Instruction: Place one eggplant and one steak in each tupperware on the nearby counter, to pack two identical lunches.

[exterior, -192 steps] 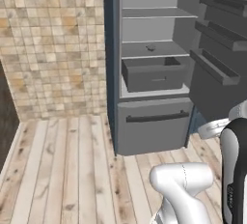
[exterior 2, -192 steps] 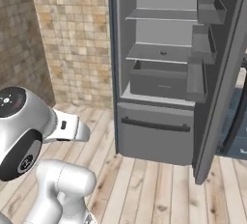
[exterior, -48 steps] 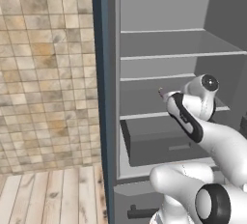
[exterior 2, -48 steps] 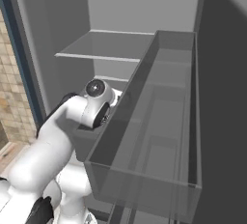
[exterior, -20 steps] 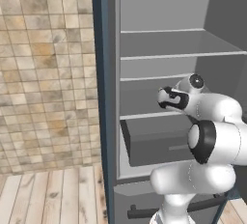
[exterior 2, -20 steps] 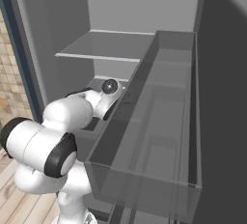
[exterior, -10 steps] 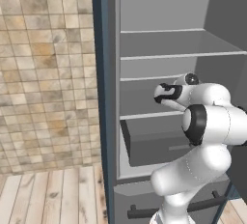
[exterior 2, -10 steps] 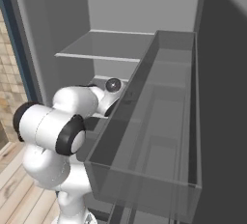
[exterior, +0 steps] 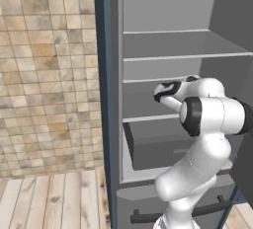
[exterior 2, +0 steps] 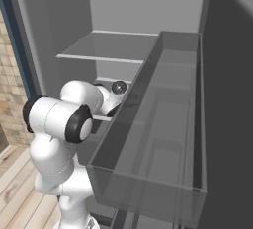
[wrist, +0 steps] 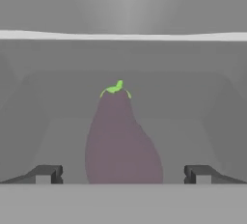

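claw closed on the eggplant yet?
No, the claw is open, its fingertips standing apart on either side of the eggplant.

eggplant (wrist: 123, 138) base cut off at the bottom, tool (wrist: 123, 174) fingertips barely showing — rest hidden

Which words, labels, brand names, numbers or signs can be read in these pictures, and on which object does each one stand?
None: no readable text stands on anything here.
The eggplant between the open gripper tips is plain purple with a green cap.
The fridge shelves, the drawer, the clear door bin and the tiled wall bear no marks.
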Robot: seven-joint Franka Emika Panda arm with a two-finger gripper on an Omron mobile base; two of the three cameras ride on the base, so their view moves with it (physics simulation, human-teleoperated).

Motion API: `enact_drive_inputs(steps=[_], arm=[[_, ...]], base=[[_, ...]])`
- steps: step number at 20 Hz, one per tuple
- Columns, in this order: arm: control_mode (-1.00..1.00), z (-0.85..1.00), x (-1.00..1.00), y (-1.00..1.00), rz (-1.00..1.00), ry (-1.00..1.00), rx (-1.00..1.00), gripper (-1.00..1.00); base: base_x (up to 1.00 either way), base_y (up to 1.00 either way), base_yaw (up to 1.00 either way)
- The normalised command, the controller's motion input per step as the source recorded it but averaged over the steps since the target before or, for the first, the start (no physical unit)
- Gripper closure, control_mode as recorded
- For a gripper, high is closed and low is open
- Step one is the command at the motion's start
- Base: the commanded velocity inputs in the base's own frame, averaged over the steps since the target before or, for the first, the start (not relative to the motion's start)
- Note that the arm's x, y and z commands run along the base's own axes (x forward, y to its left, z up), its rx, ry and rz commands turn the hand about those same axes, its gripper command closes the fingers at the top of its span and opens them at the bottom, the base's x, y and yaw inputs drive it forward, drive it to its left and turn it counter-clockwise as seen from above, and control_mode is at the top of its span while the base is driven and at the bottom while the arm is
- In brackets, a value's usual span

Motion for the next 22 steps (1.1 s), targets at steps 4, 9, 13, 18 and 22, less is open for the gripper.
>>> enact_drive_inputs(steps=[4, 9, 13, 18, 22], arm=[[-1.0, -0.31, 0.28, 0.0, 0.0, 0.0, 0.0, -1.0], [-1.0, -0.31, 0.28, 0.0, 0.0, 0.0, 0.0, -1.0], [-1.0, -0.34, 0.24, 0.0, 0.0, 0.0, 0.0, -1.0], [-1.0, -0.4, 0.13, 0.0, 0.0, 0.0, 0.0, -1.0], [-1.0, -0.6, 0.0, 0.0, 0.0, 0.05, 0.0, 1.0]], base=[[0.0, 0.0, 0.0], [0.0, 0.0, 0.0], [0.0, 0.0, 0.0], [0.0, 0.0, 0.0], [0.0, 0.0, 0.0]])
